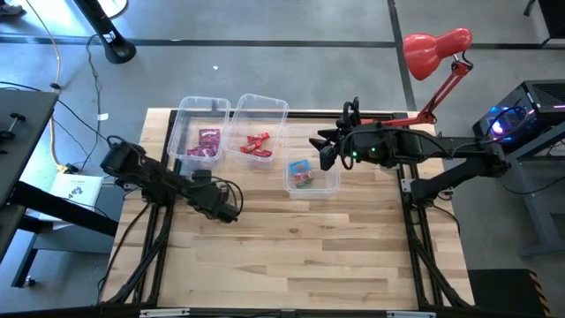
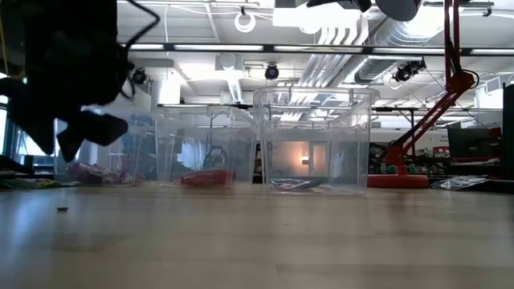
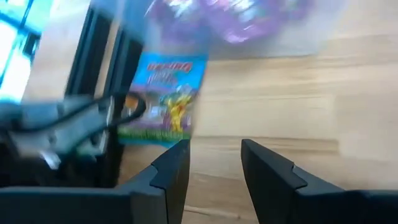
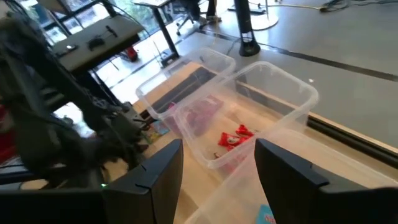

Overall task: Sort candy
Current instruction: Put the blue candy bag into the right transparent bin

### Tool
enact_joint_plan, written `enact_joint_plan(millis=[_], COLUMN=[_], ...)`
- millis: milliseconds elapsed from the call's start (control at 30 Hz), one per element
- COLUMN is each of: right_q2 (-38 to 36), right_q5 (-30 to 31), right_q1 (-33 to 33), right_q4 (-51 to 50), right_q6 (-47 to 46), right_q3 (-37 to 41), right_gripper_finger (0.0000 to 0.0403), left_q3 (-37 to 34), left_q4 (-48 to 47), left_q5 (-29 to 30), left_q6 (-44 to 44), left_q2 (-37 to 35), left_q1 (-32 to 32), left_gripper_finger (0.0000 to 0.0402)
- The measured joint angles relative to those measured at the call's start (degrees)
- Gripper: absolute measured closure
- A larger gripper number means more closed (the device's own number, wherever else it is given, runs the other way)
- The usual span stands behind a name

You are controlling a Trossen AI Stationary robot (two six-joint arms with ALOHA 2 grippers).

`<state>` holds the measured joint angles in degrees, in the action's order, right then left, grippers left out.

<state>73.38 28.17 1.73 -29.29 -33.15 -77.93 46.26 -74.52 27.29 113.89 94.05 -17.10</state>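
A pale wooden table (image 1: 291,256) seen from above carries three clear plastic bins along its far side. The left bin (image 1: 201,131) holds magenta-pink candy (image 1: 207,144), the middle bin (image 1: 260,125) holds red candy (image 1: 257,145), and the smaller right bin (image 1: 312,177) holds blue-green candy (image 1: 302,173). No loose sweets show on the open wood in the overhead view, so the sorting looks close to finished.

One possible leftover: the left wrist view shows a blue packet with a cartoon figure (image 3: 163,96) lying off beside the table frame, near the left arm (whether it counts as candy still to sort cannot be told).

The left hand (image 1: 231,212) hangs over the table just in front of the left bin. Its fingers (image 3: 171,168) stand apart with only bare wood between them, holding nothing.

The right hand (image 1: 323,152) hovers just beside the right bin, toward its far side, pointing across the bins. Its fingers (image 4: 158,168) are spread and empty.

A red desk lamp (image 1: 434,51) stands at the table's far right corner.
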Motion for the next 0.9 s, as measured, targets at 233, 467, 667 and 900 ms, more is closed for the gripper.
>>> enact_joint_plan(millis=[233, 467, 667, 900], right_q2=[0.07, 0.11, 0.13, 0.13], right_q5=[-4.73, -5.46, -6.24, -6.31], right_q1=[-3.95, -5.89, -5.98, -5.45], right_q4=[-3.41, -4.97, -4.85, -4.95], right_q6=[0.1, 0.13, 0.13, -1.37], right_q3=[0.0, 0.0, 0.0, 0.0], right_gripper_finger=[0.021, 0.021, 0.021, 0.021], left_q3=[-1.44, -3.32, -3.3, -3.27], left_q4=[6.27, 5.89, 3.72, 4.01], left_q5=[-14.87, -20.75, -17.59, -15.37], left_q6=[-37.25, -57.39, -70.05, -76.86], left_q2=[-8.93, -9.54, -9.14, -8.73], left_q1=[7.38, 16.57, 26.79, 34.67], left_gripper_finger=[0.0266, 0.0266, 0.0266, 0.0266])
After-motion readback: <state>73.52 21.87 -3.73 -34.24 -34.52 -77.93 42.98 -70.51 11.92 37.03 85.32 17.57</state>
